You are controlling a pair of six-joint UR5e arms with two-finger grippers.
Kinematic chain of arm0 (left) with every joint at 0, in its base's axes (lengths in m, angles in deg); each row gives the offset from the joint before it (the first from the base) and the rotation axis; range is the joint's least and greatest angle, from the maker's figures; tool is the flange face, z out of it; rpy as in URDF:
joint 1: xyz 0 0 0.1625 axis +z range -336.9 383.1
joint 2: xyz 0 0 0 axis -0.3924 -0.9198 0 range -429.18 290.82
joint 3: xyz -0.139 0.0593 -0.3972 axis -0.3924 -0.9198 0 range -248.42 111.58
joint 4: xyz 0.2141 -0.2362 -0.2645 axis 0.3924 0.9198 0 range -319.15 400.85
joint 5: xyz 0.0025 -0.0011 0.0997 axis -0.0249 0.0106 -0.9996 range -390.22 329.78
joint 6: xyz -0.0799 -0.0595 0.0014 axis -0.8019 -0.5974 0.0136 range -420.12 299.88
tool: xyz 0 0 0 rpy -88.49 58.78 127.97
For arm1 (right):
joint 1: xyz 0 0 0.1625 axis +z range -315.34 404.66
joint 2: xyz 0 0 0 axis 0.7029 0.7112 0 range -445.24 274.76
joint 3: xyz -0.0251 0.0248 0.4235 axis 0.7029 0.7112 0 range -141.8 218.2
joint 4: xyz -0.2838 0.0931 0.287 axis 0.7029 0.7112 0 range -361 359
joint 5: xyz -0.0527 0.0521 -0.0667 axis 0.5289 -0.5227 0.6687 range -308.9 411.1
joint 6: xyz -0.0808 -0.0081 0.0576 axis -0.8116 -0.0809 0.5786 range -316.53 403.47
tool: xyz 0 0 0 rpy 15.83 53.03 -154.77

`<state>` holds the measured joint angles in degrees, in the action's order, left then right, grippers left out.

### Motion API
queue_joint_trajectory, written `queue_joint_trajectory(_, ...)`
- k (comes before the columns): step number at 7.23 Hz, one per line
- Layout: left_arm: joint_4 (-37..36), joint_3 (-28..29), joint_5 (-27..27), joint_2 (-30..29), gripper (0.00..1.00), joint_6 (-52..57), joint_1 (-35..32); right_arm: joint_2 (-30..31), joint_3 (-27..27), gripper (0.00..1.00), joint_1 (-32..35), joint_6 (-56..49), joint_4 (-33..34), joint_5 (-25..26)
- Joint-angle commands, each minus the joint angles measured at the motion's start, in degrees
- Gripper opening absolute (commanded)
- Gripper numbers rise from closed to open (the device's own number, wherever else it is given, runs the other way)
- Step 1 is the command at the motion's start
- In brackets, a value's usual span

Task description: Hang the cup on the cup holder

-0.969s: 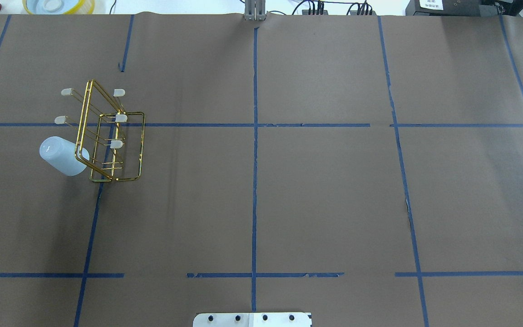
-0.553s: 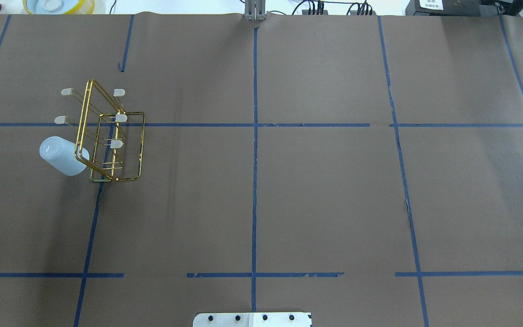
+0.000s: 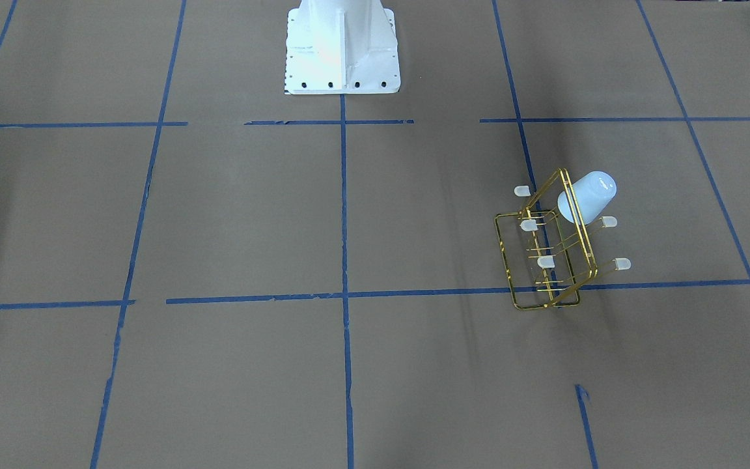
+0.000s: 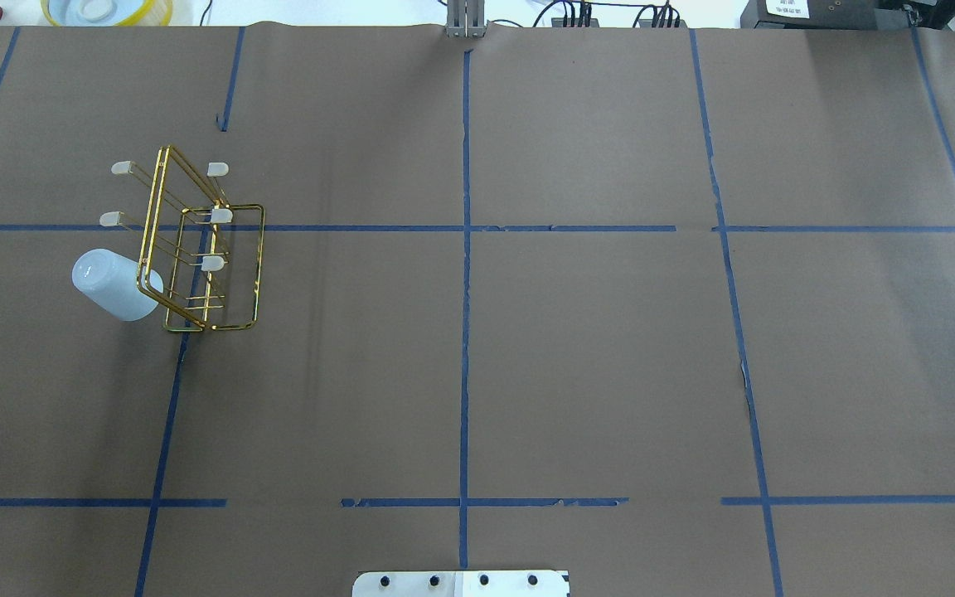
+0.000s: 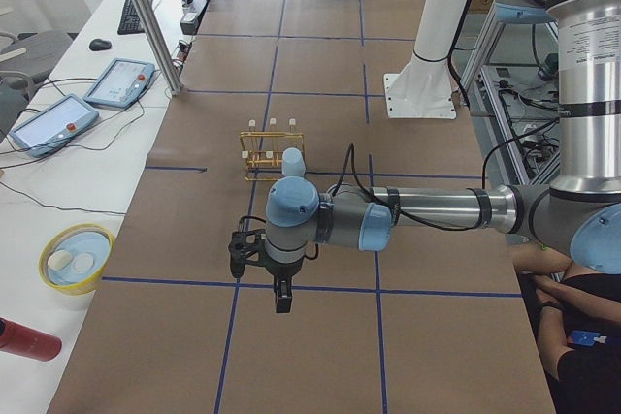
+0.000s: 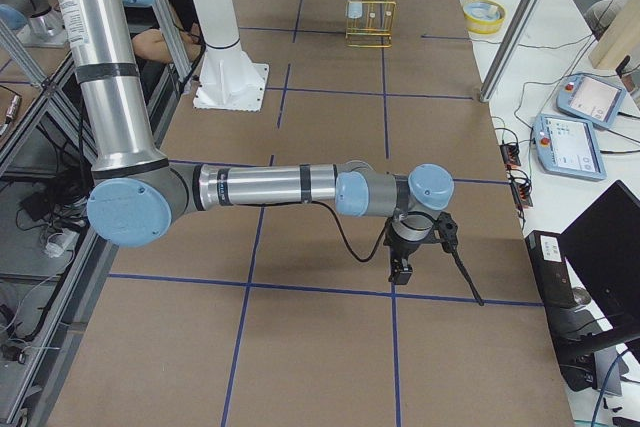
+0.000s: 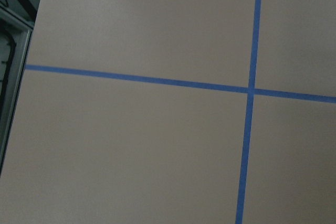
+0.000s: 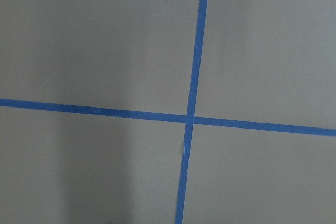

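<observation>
Cup (image 4: 113,286): tipped over a prong of the cup holder (image 4: 212,263), on the bench's (image 4: 527,332) left side.
Left fingers (image 5: 282,298): above bare bench, well apart from the holder; opening, cannot tell.
Right fingers (image 6: 399,269): far end, cannot tell either.
Nearby: yellow bowl (image 5: 76,259) off the bench.

One cup (image 4: 113,284) and one wire rack (image 4: 196,240) are counted on the desk (image 4: 577,348). Five prong caps (image 4: 221,215) are seen on the rack. Two arms are shown, the left arm (image 5: 427,208) and the right arm (image 6: 270,185), and one white base (image 3: 341,45).
</observation>
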<state>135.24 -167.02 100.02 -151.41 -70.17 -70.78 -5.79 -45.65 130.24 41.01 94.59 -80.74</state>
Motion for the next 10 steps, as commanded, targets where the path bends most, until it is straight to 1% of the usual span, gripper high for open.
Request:
queue_joint_trajectory(1,-5.87,-0.02,3.52,-0.47,1.00,3.42,0.36,0.00,0.00,1.00,0.03,0.00,0.03,0.00)
queue_joint_trajectory(2,-5.88,-0.02,3.62,-0.21,1.00,9.54,0.45,0.00,0.00,1.00,0.03,0.00,-0.05,0.00)
queue_joint_trajectory(3,-5.79,0.50,4.75,-0.12,1.00,13.00,0.63,0.00,0.00,1.00,0.03,0.00,0.03,0.00)
queue_joint_trajectory(5,-5.18,-0.36,6.25,-0.12,1.00,13.12,0.89,0.00,0.00,1.00,-0.06,0.00,0.03,0.00)
queue_joint_trajectory(7,-4.91,-4.21,6.17,-0.03,1.00,13.03,0.89,0.00,0.00,1.00,0.03,0.00,-0.05,0.00)
queue_joint_trajectory(10,-5.17,-4.24,5.64,-0.03,1.00,12.51,1.33,0.00,0.00,1.00,0.03,0.00,-0.05,0.00)
